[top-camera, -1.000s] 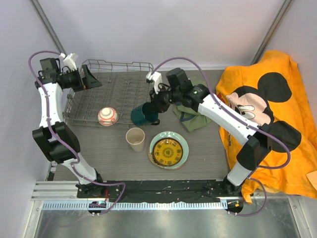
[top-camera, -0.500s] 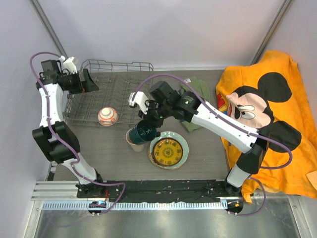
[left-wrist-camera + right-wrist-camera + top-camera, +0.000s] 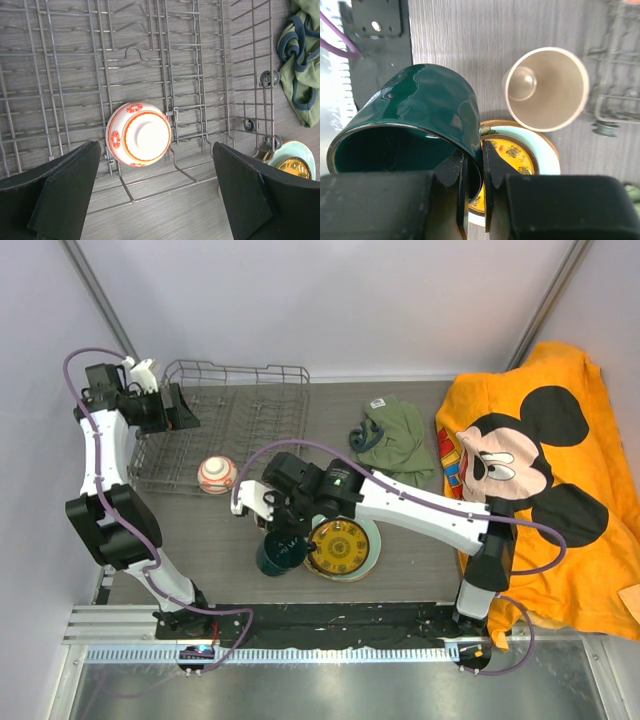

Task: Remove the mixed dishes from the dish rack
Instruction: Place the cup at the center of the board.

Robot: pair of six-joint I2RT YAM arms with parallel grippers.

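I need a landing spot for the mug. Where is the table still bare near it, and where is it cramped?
Bare table lies left of the mug, between the rack and the near rail. Another bare strip runs between the rack and the green cloth. It is crowded beside the mug, where the cup and plates sit close.

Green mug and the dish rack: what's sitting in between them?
The beige cup, open side up, sits between the dark green mug and the dish rack. The right wrist view shows it.
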